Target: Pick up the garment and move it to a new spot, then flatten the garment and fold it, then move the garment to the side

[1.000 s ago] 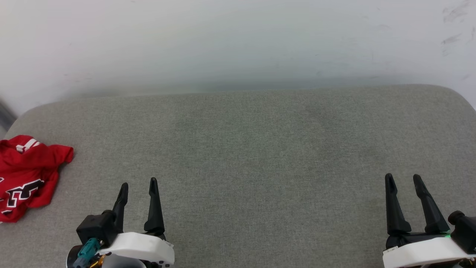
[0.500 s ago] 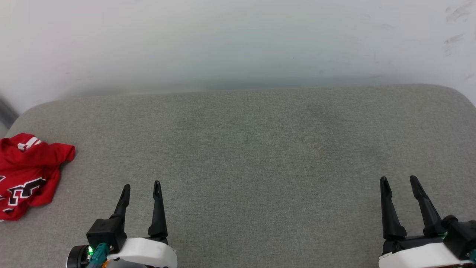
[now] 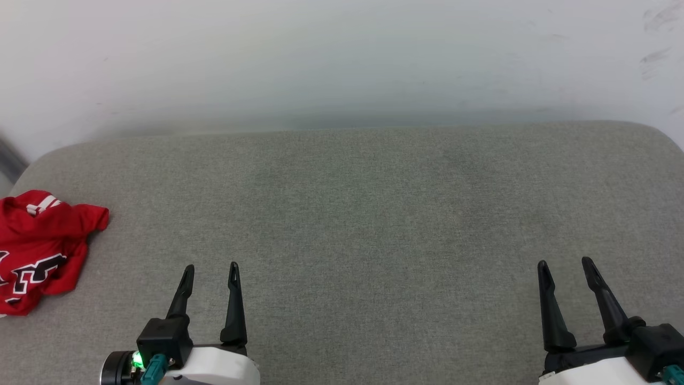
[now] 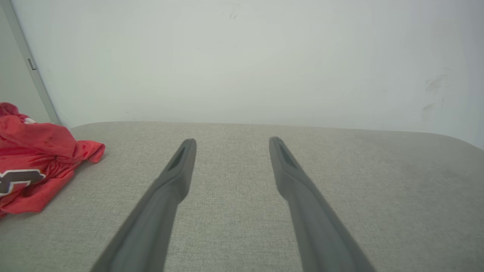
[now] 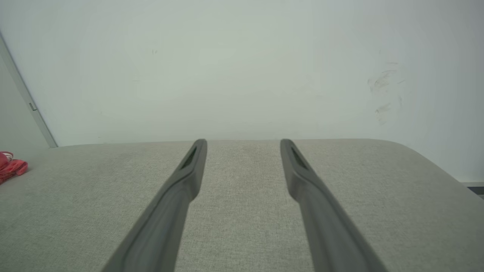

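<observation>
The garment (image 3: 40, 246) was seen crumpled in a red heap at the left edge of the grey fabric-covered counter (image 3: 363, 214), its black lettering partly shown. The left claw (image 3: 210, 267) and the right claw (image 3: 565, 263) were held open and empty near the counter's front, the garment touched by neither.

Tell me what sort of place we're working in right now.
Probably an indoor test room set up for folding clothes: a wide grey fabric-covered surface with rounded corners before a plain white wall with scuff marks, and one crumpled red garment at its left edge.
</observation>
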